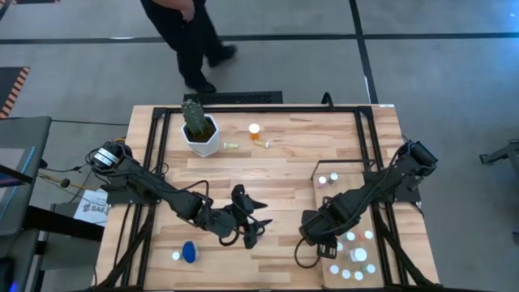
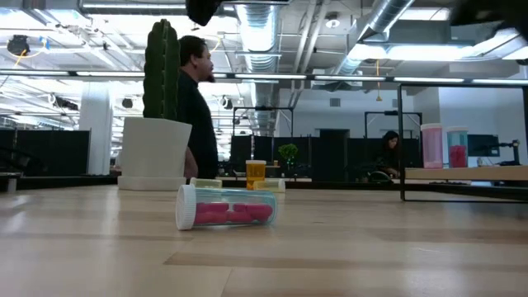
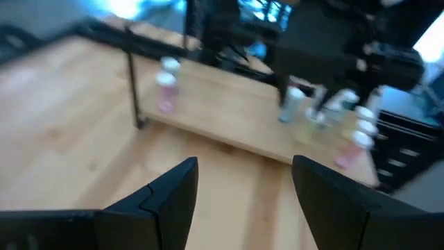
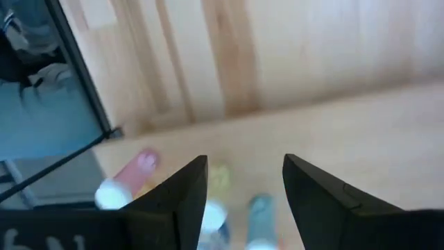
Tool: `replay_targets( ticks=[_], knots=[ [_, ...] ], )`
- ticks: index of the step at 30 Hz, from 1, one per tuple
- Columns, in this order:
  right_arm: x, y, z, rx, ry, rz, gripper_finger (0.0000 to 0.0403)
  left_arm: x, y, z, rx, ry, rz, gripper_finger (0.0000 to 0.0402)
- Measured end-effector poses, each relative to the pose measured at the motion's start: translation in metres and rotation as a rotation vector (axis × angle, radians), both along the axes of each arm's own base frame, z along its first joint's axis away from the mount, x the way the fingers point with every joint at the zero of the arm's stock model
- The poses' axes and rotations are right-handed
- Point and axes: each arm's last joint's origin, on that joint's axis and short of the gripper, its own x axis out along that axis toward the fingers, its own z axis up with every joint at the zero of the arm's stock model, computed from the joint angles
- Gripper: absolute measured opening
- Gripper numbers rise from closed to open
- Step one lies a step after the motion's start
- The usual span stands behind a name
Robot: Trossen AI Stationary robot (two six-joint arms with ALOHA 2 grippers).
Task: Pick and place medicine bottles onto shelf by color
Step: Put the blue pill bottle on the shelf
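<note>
My left gripper (image 1: 256,221) hangs open and empty over the middle of the table; in its wrist view (image 3: 243,167) only bare wood shows between the fingers. My right gripper (image 1: 315,237) is open and empty at the left edge of the pale shelf (image 1: 336,199). Below it (image 4: 244,163) a pink bottle (image 4: 128,182), a yellow-green one (image 4: 220,176) and a teal one (image 4: 260,208) stand on the shelf. An orange bottle (image 1: 255,130) stands at the far middle. A pink bottle (image 2: 227,206) lies on its side. A blue bottle (image 1: 189,251) sits near the front left.
A white pot with a cactus (image 1: 200,131) stands at the far left. A small yellow-green vial (image 1: 231,145) lies beside it. Several white-capped bottles (image 1: 357,255) crowd the shelf's near end, two more (image 1: 328,178) its far end. A person (image 1: 188,40) walks behind the table.
</note>
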Motion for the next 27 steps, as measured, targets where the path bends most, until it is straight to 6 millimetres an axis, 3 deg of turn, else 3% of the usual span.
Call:
replay_targets(
  ticks=[8, 14, 27],
  knots=[
    [0.016, -0.009, 0.002, -0.1, -0.179, 0.138, 0.0207, -0.018, -0.008, -0.02, -0.197, 0.201, 0.054, 0.0222],
    [0.018, -0.008, 0.001, -0.181, -0.255, 0.216, 0.0206, -0.021, -0.03, -0.046, -0.268, 0.266, 0.083, 0.0222],
    [0.02, -0.001, -0.001, -0.264, -0.354, 0.274, 0.0203, -0.014, -0.053, -0.119, -0.163, 0.404, 0.096, 0.0222]
  ],
)
